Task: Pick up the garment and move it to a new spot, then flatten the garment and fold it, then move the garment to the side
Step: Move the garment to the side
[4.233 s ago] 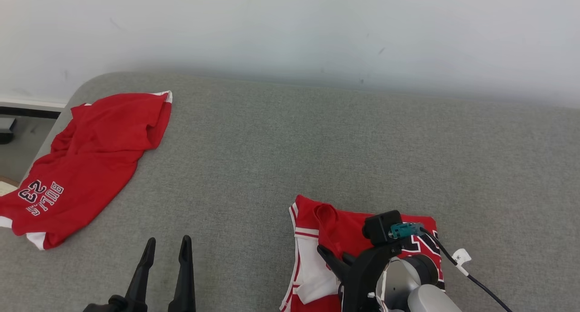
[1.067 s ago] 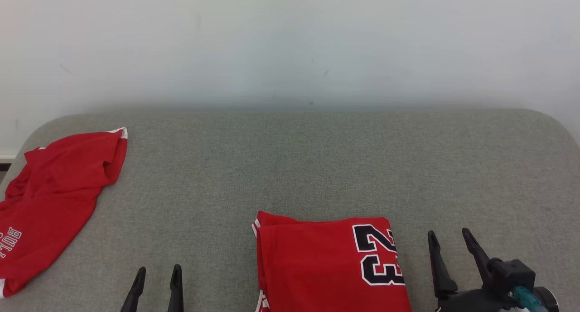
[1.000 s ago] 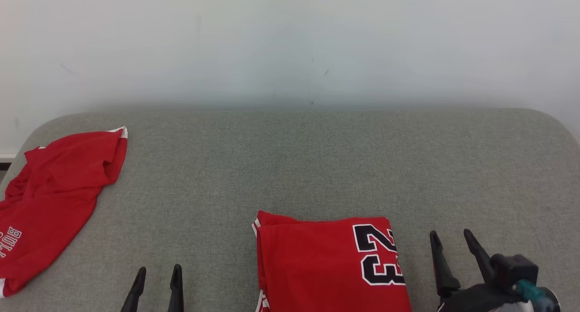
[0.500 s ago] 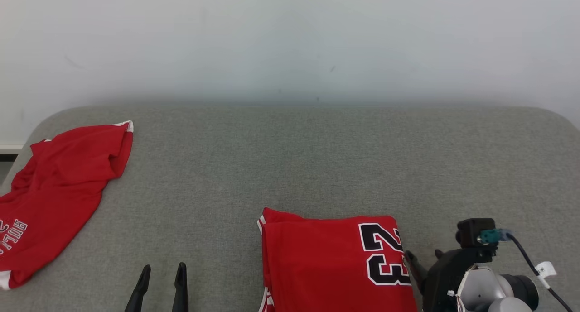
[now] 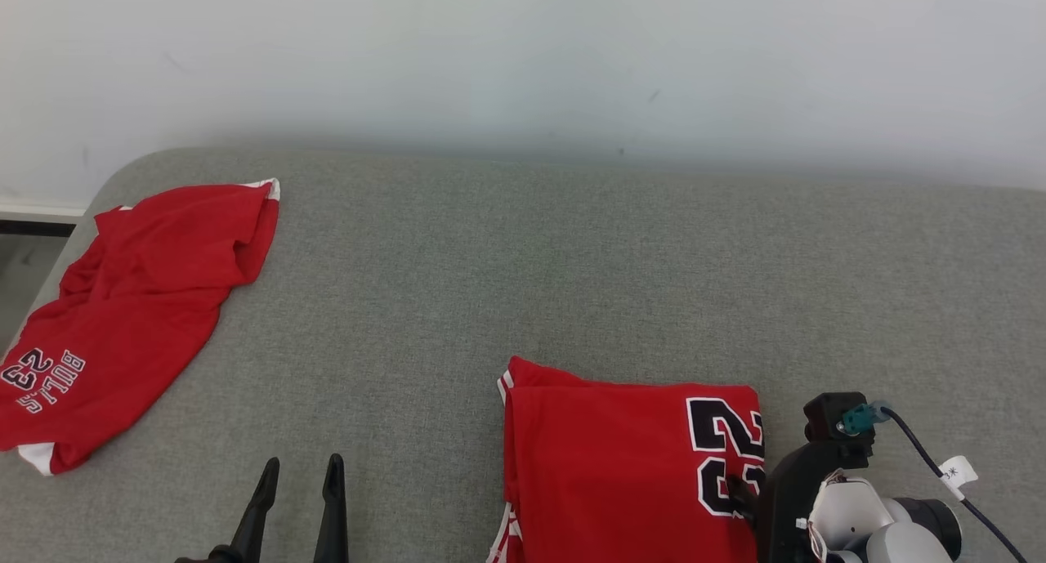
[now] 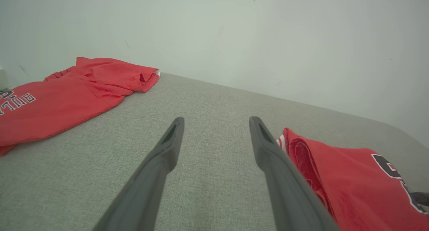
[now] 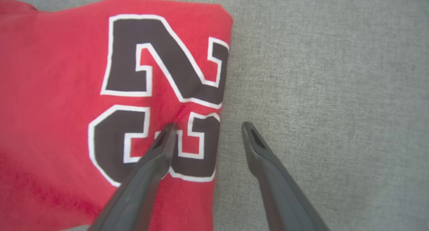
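right gripper (image 7: pixel 207 127) wide open astride the edge of folded jersey (image 7: pixel 60 73) — catch every layer before pinching; left gripper (image 6: pixel 216 121) open too.

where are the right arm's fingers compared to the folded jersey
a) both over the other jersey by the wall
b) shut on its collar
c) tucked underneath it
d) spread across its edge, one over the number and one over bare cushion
d: in the right wrist view the right fingers stand apart, one over the number 23 on the folded jersey, the other over the bare grey cushion beside its edge.
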You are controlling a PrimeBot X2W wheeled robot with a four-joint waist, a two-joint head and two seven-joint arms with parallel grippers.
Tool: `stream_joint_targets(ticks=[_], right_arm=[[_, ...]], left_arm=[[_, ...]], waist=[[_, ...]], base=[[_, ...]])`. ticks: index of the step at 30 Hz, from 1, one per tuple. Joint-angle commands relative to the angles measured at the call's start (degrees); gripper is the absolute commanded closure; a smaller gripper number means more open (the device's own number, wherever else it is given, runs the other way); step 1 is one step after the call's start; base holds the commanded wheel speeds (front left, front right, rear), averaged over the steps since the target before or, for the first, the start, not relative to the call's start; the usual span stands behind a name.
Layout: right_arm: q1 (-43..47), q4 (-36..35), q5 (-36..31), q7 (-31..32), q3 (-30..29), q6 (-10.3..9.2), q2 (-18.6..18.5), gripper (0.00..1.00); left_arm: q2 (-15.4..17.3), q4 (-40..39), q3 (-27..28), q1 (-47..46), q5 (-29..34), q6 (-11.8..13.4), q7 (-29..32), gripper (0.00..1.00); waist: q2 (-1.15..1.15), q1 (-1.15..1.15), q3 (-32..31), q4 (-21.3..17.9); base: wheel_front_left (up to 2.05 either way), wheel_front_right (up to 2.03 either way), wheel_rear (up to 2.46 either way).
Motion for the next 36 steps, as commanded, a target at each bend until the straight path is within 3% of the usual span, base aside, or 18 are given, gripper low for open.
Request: stream_joint_targets(ticks=[1, 8, 9, 10, 11, 12, 13, 21, 25, 30, 36], right_arm=[[-0.5, 0.9, -0.8, 0.2, 0.1, -0.1, 0.0, 0.0], [-1.2, 4.3, -2.0, 2.1, 0.5, -0.1, 0.0, 0.0], [-1.3, 4.6, -2.1, 2.1, 0.4, -0.1, 0.0, 0.09], [-1.4, 4.9, -2.1, 2.1, 0.3, -0.1, 0.0, 0.51], [-1.5, 5.1, -2.2, 2.0, 0.2, -0.1, 0.0, 0.62], [-1.7, 5.2, -2.4, 1.6, 0.2, -0.1, 0.0, 0.94], [-1.9, 5.3, -2.8, 1.5, 0.1, -0.1, 0.0, 1.0], [-4.7, 3.9, -7.4, 0.5, 0.6, -0.16, -0.3, 1.0], [-6.8, 2.8, -10.0, 0.0, 1.0, -0.16, -2.3, 1.0], [-11.4, 2.6, -12.0, -1.0, 0.0, -0.12, -9.1, 1.0], [-17.4, 6.3, -13.7, -4.1, -6.0, -0.12, -17.3, 1.0]], left_arm=[[-0.1, 0.2, -0.1, -0.5, -0.3, -0.1, -0.2, 0.0], [-0.1, 0.5, -0.4, -1.1, -0.5, -0.1, -0.2, 0.0], [-0.1, 0.5, -0.4, -1.1, -0.5, -0.1, -0.2, 0.0], [-0.1, 0.5, -0.4, -1.2, -0.6, -0.1, -0.2, 0.0], [-0.1, 0.5, -0.4, -1.2, -0.6, -0.1, -0.2, 0.0], [-0.1, 0.4, -0.3, -1.3, -0.6, -0.1, -0.2, 0.0], [-0.1, 0.4, -0.3, -1.3, -0.6, -0.1, -0.2, 0.0], [0.1, -1.4, -0.3, -1.8, -0.3, -0.1, -0.2, 0.0], [0.4, -2.7, -0.5, -2.8, -0.7, -0.1, -0.2, 0.0], [0.9, -6.5, 0.2, -4.9, -1.9, -0.1, -0.2, 0.0], [2.1, -10.7, -0.7, -7.5, -1.2, -0.1, -0.2, 0.0]], waist=[[0.0, -0.01, 0.8, 0.9], [0.0, -0.01, 1.1, 2.0], [0.0, -0.01, 1.1, 2.0], [0.0, -0.01, 1.2, 2.1], [0.0, -0.01, 1.2, 2.2], [0.0, -0.01, 1.3, 2.2], [0.0, -0.01, 1.4, 2.1], [0.0, -0.01, 3.8, 0.1], [0.0, -0.01, 5.7, -1.0], [0.0, -0.01, 9.6, -2.5], [0.0, -0.01, 15.0, -3.5]], base=[[0.0, 0.0, 0.0], [0.0, 0.0, 0.0], [0.0, 0.0, 0.0], [0.0, 0.0, 0.0], [0.0, 0.0, 0.0], [0.0, 0.0, 0.0], [0.0, 0.0, 0.0], [0.0, 0.0, 0.0], [0.0, 0.0, 0.0], [0.0, 0.0, 0.0], [0.0, 0.0, 0.0]])
